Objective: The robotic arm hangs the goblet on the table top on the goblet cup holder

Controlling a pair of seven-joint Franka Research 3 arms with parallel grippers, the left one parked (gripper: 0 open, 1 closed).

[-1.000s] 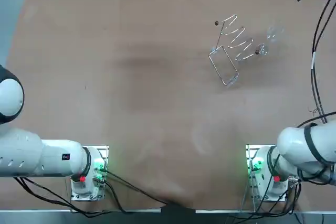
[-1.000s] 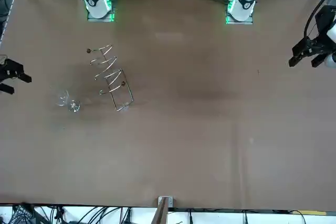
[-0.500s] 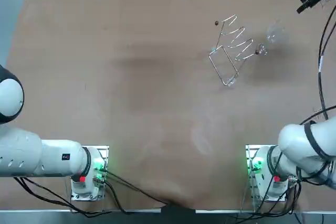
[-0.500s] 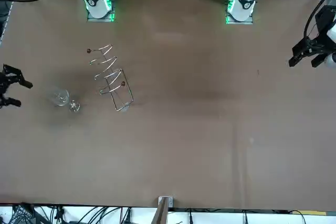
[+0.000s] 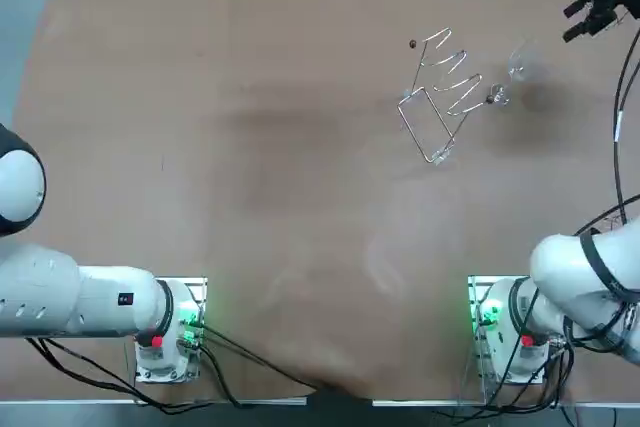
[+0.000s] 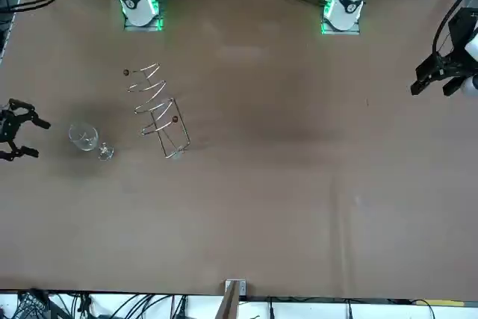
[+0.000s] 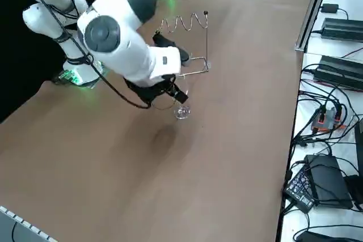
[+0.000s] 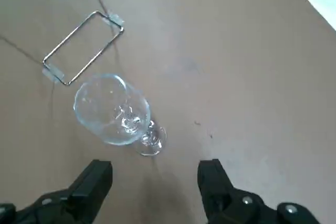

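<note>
Goblet (image 8: pixel 113 109) upright on its foot, stem vertical, just beside wire holder (image 5: pixel 445 97), right pincer (image 8: pixel 155 171) gaping, empty, near it

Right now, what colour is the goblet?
Clear, colourless glass goblet, best in the right wrist view; right gripper open, near it.

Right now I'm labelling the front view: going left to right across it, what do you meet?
open right gripper → goblet → goblet cup holder
</note>
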